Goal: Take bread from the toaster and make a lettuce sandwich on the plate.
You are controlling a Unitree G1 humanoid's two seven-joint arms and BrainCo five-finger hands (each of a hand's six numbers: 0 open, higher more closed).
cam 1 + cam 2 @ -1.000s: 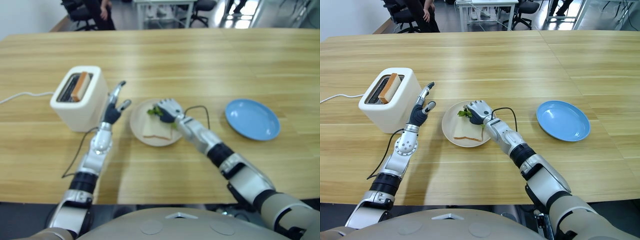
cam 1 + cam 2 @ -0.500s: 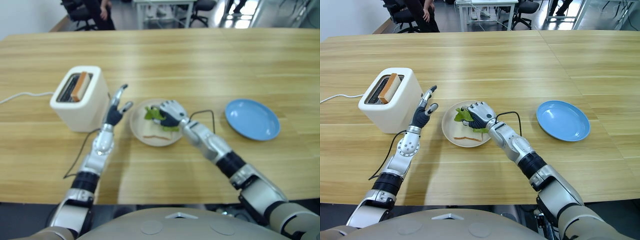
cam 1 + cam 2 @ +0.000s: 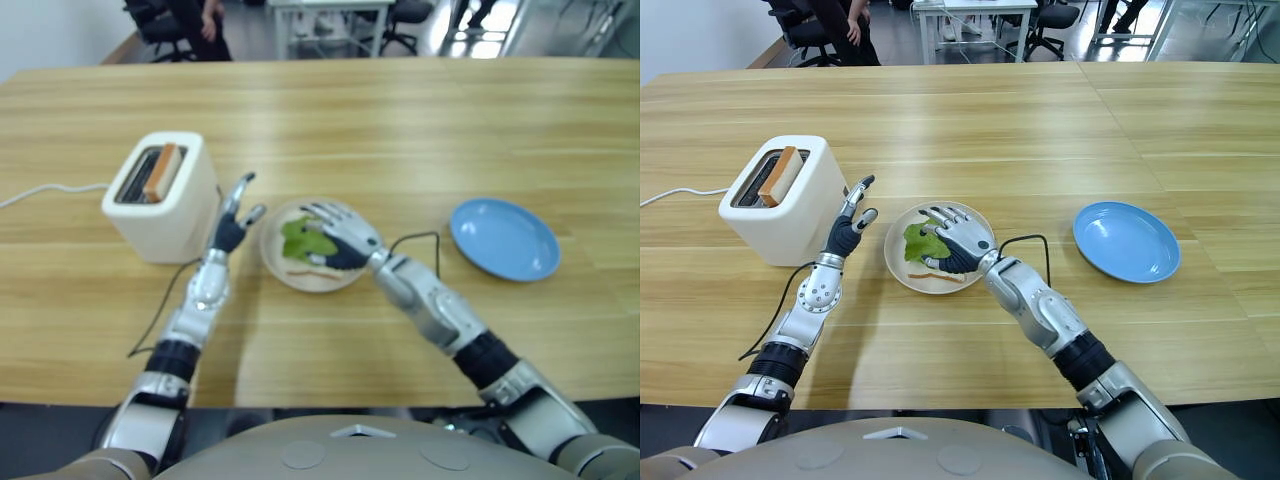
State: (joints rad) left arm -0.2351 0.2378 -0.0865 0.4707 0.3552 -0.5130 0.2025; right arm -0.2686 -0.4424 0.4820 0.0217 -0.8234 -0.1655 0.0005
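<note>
Lettuce on the plate, both my hands uncurled and holding nothing.
White power cord (image 3: 675, 195) runs off the left edge of the light wooden table (image 3: 1040, 130). White two-slot toaster (image 3: 780, 205) sits at left, one toasted bread slice (image 3: 781, 176) standing in a slot. My left hand (image 3: 845, 228) is just beside the toaster's right wall, fingers extended and pointing up, gripping nothing. Round cream plate (image 3: 890, 255) sits right of it, centre table, with a white bread slice (image 3: 930, 274) lying flat on it and a green lettuce leaf (image 3: 917, 241) on top of the slice. My right hand (image 3: 958, 245) is over the plate's right half, fingers spread across the leaf, no grasp; contact with the leaf: cannot tell. Round blue plate (image 3: 1127, 241) sits well apart at right.
</note>
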